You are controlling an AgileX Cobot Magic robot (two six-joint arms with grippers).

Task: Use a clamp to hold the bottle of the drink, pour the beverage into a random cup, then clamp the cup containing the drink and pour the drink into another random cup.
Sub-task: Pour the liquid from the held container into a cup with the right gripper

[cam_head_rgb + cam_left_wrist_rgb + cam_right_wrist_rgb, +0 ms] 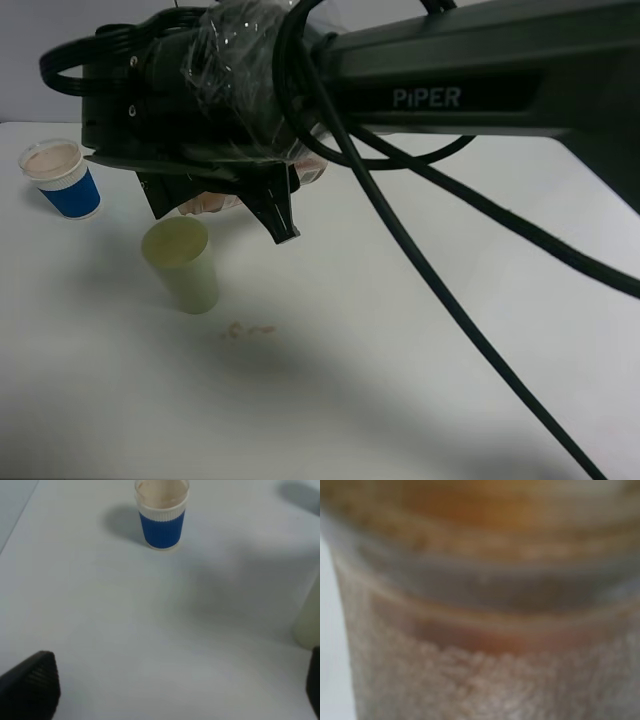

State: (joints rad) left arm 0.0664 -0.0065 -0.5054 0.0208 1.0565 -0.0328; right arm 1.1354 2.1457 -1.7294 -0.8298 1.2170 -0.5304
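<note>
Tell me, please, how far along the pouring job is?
Done: the right claw is shut on the bottle, held near the tumbler. In hand: the first pour; brownish drops on the table hint at it, but I cannot tell whether the tumbler holds drink. Left: the open left claw should grip the tumbler and pour into the blue cup.
</note>
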